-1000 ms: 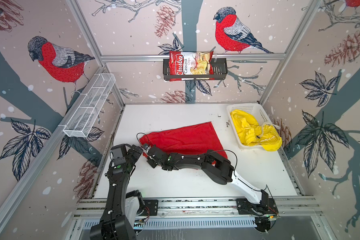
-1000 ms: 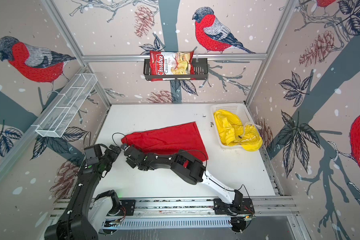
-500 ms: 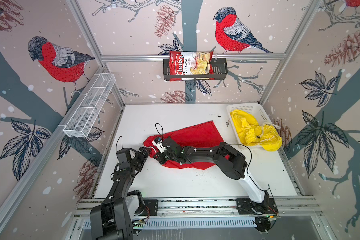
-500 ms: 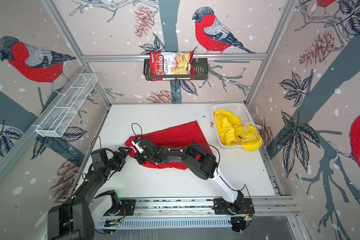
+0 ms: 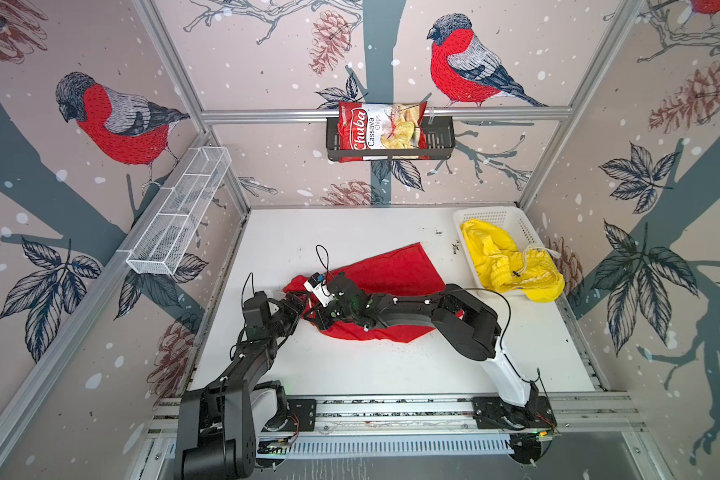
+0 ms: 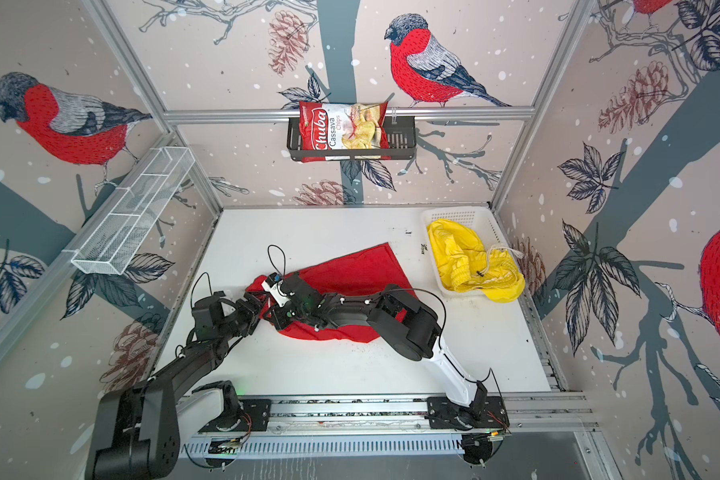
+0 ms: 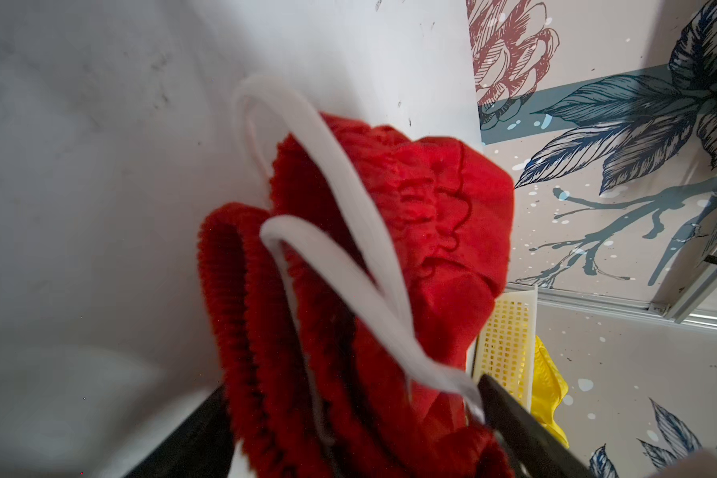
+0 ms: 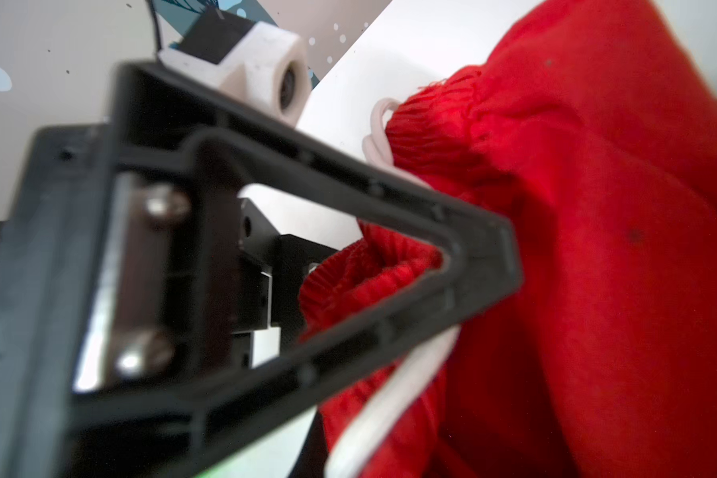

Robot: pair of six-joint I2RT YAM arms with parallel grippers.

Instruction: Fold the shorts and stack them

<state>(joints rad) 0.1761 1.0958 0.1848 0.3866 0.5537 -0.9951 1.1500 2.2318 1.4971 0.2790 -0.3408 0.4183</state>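
Flat a second ago, the red shorts (image 5: pixel 391 270) now bunch mid-table; my right claw (image 5: pixel 313 313) pinches their waistband (image 7: pixel 245 310), my left claw (image 5: pixel 297 301) gapes around it; yellow shorts (image 5: pixel 504 266) sit in the basket (image 5: pixel 516 218).

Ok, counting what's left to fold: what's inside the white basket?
The yellow shorts, bunched, spilling over the near rim of the white basket. Anything beneath them is covered.
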